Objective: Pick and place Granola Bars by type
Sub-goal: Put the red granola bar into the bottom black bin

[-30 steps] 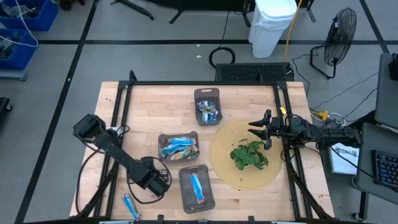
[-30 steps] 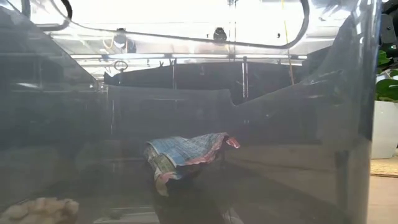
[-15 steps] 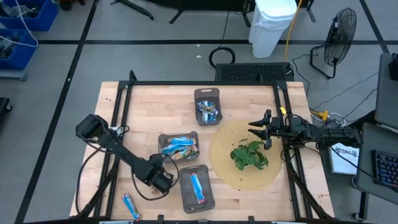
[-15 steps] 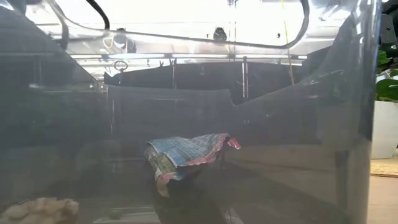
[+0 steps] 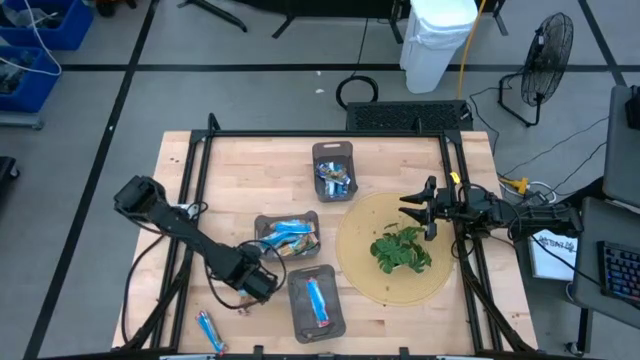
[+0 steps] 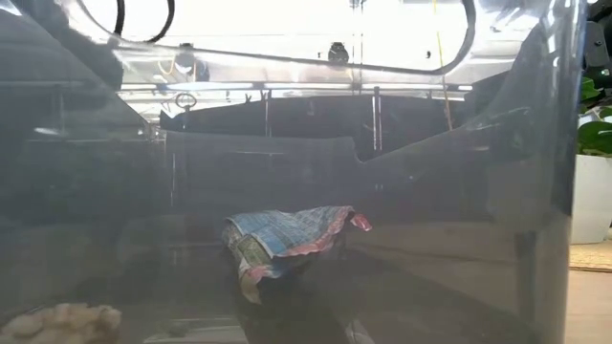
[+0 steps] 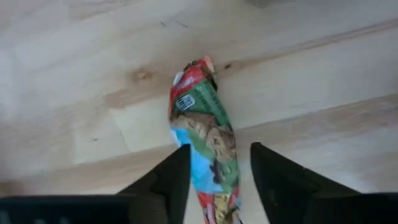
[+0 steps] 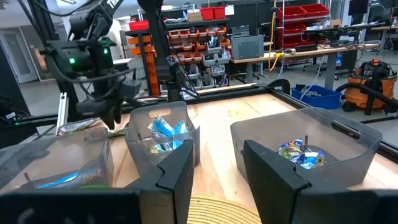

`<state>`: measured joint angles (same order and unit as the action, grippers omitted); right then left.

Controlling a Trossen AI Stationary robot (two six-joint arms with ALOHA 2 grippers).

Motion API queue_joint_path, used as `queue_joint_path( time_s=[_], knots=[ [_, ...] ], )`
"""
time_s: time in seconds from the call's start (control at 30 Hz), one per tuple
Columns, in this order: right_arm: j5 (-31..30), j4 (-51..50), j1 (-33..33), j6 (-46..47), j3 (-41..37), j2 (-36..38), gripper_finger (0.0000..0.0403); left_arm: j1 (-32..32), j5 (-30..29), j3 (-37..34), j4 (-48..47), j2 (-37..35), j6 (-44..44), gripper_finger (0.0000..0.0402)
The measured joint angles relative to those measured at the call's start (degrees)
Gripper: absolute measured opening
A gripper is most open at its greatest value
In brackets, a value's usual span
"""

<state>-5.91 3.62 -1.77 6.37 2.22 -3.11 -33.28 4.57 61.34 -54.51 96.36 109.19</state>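
While the right gripper (image 5: 428,212) waits with parted fingers over the round mat (image 5: 360,270) by the plant (image 5: 400,248), the left gripper (image 5: 262,289) hangs low beside the near tray (image 5: 295,310), jaws spread around a green-and-red granola bar (image 7: 206,149) lying on the wooden table (image 7: 74,74).

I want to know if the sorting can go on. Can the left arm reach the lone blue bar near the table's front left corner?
Probably yes. The blue bar lies in the open on the table, close to the left pincer, and nothing stands between them. That pincer has a red-green bar between its fingers.
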Motion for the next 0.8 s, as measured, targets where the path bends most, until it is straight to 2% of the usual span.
queue_joint_path(
  time_s=[0.13, 0.27, 0.33, 0.5, 0.8],
  knots=[
    [0.00, -0.02, 0.00, 0.02, -0.02, -0.02, 0.0130, -1.12, -0.10, 0.00, -0.02, -1.45, 7.01, 0.0207],
    [0.00, -0.02, 0.00, 0.00, -0.02, -0.02, 0.0130, -3.01, -1.00, 0.00, 0.83, -1.44, 14.34, 0.0224],
    [0.00, -0.01, 0.00, 0.01, 0.00, -0.01, 0.0130, -3.52, -1.89, 0.00, 1.04, -0.93, 16.25, 0.0224],
    [0.00, -0.02, 0.01, 0.00, 0.00, -0.02, 0.0130, -4.25, -8.39, 0.00, 2.35, -0.79, 18.29, 0.0213],
    [0.00, 0.00, 0.01, 0.00, 0.00, 0.00, 0.0130, -4.41, -7.62, 0.00, 2.24, 0.35, 19.10, 0.0191]
  ],
)
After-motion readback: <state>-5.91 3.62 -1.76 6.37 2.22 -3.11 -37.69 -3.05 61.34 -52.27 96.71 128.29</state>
